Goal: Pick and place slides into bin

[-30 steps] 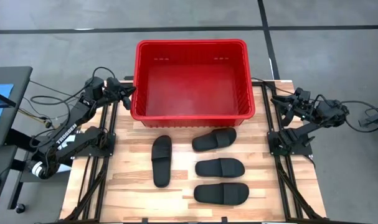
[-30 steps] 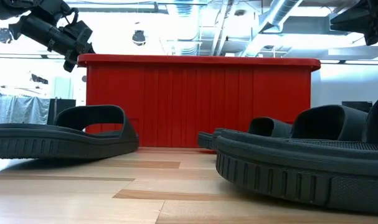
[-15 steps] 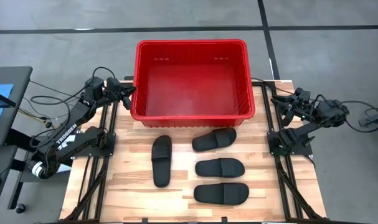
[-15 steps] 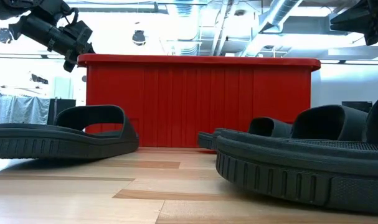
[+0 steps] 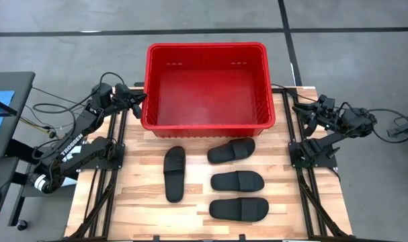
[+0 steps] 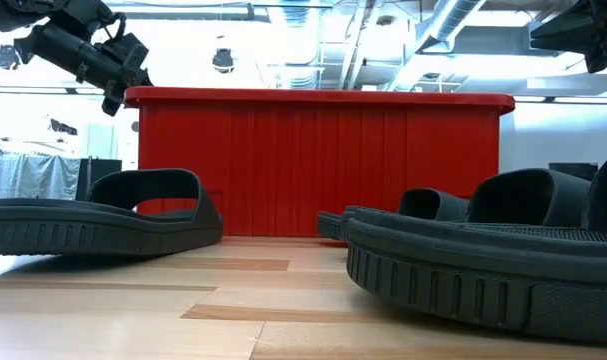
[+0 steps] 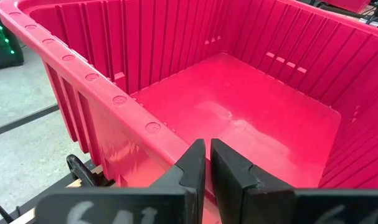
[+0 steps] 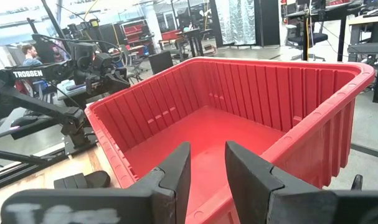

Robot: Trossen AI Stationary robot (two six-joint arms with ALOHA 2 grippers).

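I take the bin (image 5: 207,86) as my landmark: nearest me, on the wooden table (image 5: 136,208), four black slides lie on the near side of it, none inside it yet. The closest slide (image 5: 239,209) lies crosswise, farthest from the bin; the next slide (image 5: 237,181) sits just beyond it, also crosswise; the third slide (image 5: 231,150) lies slightly angled, near the bin's front wall. Off to the left of those three, the upright slide (image 5: 174,173) points lengthwise toward the bin, well apart from them. The bin itself stands at the far end of the table, bright red, its floor bare — I see ribbed walls and slots near the far rim. The left gripper (image 5: 140,98) hangs just beside the bin's left wall, up at rim height, its fingers (image 7: 195,165) pressed nearly together with only a thin slit between them and nothing in them. The right gripper (image 5: 298,107) hovers beside the bin's right wall, a little apart from it — its fingers (image 8: 177,171) stand partly apart, holding nothing.
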